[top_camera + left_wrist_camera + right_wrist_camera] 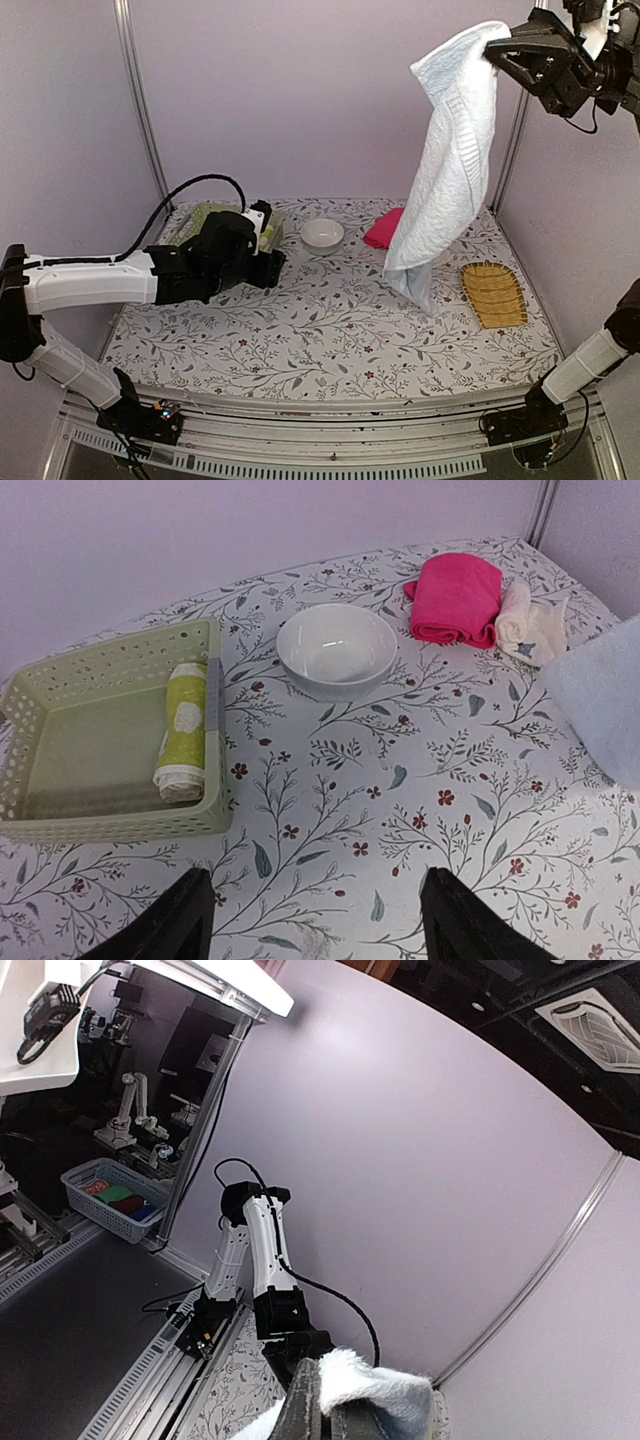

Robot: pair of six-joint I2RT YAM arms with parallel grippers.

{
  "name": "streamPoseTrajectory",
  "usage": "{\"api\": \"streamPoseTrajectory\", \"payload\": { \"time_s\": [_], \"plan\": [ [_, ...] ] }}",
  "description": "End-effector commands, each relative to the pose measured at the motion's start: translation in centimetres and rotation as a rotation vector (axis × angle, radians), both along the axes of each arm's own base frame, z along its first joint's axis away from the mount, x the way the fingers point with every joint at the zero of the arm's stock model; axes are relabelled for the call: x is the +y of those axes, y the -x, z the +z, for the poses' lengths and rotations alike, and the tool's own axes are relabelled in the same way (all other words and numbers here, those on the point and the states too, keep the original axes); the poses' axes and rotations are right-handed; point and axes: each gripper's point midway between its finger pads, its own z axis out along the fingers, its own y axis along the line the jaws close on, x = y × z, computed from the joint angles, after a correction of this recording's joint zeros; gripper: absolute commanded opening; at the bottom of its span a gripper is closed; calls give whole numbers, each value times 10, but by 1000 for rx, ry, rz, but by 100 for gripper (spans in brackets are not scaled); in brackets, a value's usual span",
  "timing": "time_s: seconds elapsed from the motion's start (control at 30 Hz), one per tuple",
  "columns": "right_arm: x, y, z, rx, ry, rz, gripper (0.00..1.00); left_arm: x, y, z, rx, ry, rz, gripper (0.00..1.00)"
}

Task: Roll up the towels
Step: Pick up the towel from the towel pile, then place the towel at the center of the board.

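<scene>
Right pincer (497,47) clamped on blue towel (452,150), held high, hanging toward tabletop (330,330). Left pincer (318,910) wide apart, empty, near basket (110,825).

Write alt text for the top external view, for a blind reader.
The right gripper, high at upper right, is shut on a corner of a large pale blue towel hanging down toward the floral table. The left arm reaches low beside a green basket; a white bowl, pink towel and yellow slatted tray lie nearby.
</scene>
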Motion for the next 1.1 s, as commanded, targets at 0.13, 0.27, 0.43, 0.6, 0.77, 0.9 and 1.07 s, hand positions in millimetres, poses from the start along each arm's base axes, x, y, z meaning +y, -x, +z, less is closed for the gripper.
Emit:
{"api": "streamPoseTrajectory", "payload": {
  "time_s": [0.13,0.27,0.43,0.6,0.77,0.9,1.07],
  "plan": [
    [21,-54,-10,68,8,-131,2,-50,25,-11,46,109,-322,53],
    [23,-93,-26,87,26,-290,2,-90,58,-17,75,133,-558,45],
    [-6,-172,-86,245,63,-541,2,-108,95,-22,52,114,-675,52],
    [-60,-257,-224,488,220,-901,3,-89,95,-46,103,47,-576,53],
    [-98,-272,-321,657,340,-993,3,-102,123,-56,187,51,-684,50],
    [-95,-263,-340,689,363,-957,4,-120,129,-81,360,46,-667,49],
    [-91,-258,-340,700,351,-923,5,-125,110,-116,533,-27,-466,48]
  ]
}}
